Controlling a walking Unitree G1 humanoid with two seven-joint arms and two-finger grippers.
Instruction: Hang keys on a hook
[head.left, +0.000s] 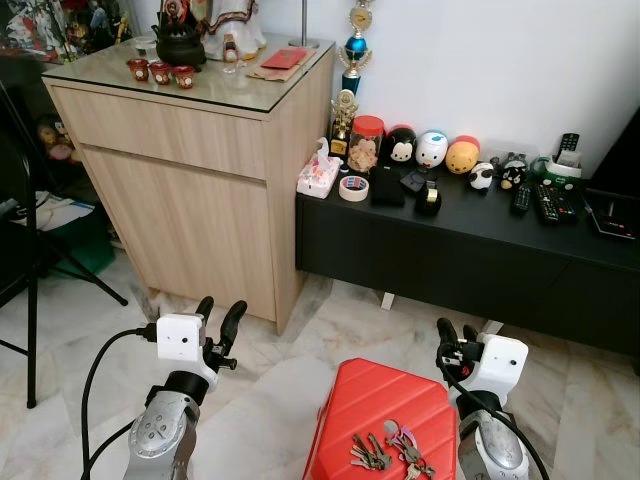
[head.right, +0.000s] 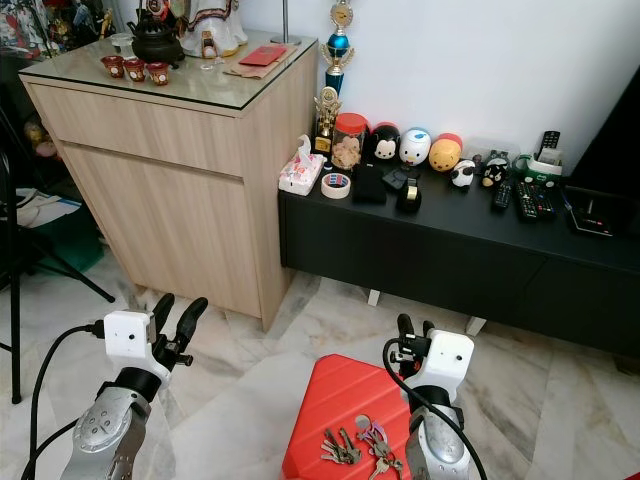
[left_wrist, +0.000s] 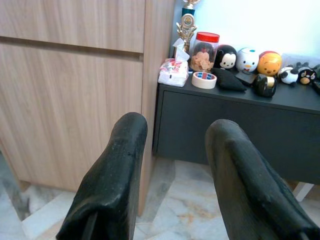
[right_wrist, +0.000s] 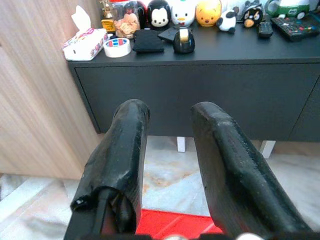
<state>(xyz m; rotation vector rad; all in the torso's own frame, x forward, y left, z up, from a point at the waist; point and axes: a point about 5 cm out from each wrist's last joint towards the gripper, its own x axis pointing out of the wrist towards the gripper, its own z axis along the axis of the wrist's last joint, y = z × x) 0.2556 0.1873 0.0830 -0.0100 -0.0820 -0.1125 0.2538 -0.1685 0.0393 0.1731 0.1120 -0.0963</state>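
Observation:
A bunch of keys (head.left: 390, 452) with coloured tags lies on top of a red suitcase (head.left: 365, 400) on the floor, right in front of me. My right gripper (head.left: 446, 335) is raised just right of the suitcase, open, with nothing between its fingers (right_wrist: 125, 150). My left gripper (head.left: 218, 315) is held up to the left of the suitcase, also open and holding nothing, its fingers (left_wrist: 117, 165) facing the wooden cabinet (head.left: 200, 170). I see no hook.
A low black console (head.left: 470, 240) along the white wall carries a tissue box (head.left: 320, 175), a tape roll (head.left: 354, 187), a jar, round character toys and remotes. A glass-topped wooden cabinet stands to its left. A black folding chair (head.left: 30, 300) stands at far left. The floor is marble tile.

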